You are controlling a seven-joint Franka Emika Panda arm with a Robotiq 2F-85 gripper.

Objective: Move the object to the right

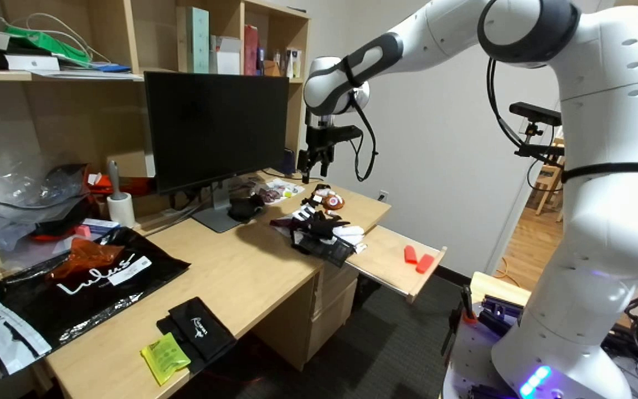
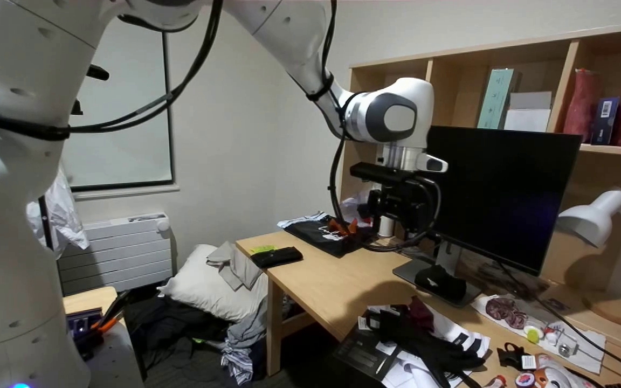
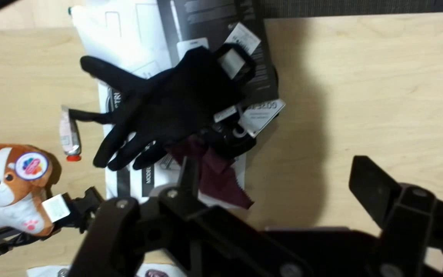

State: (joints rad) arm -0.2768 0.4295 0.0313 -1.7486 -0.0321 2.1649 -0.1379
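Plush dog (image 3: 15,188), brown and white, is lying face up near the short edge of the counter (image 1: 266,257), at the end away from the black lulus bag (image 1: 94,296). Bits of black strap (image 3: 81,207) poke out on both sides of it, and a red-capped tube (image 3: 69,132) is close by. Black glove (image 3: 175,100) is sprawled on a messy pile (image 3: 259,73) that runs up to the front edge. Fingers (image 3: 372,190) are spread wide, hanging above the counter, with the dog outside the gap. Monitor (image 1: 216,127) stands along the back edge; yellow packet (image 1: 165,357) and black pouch (image 1: 201,330) hug the front edge at the bag end.
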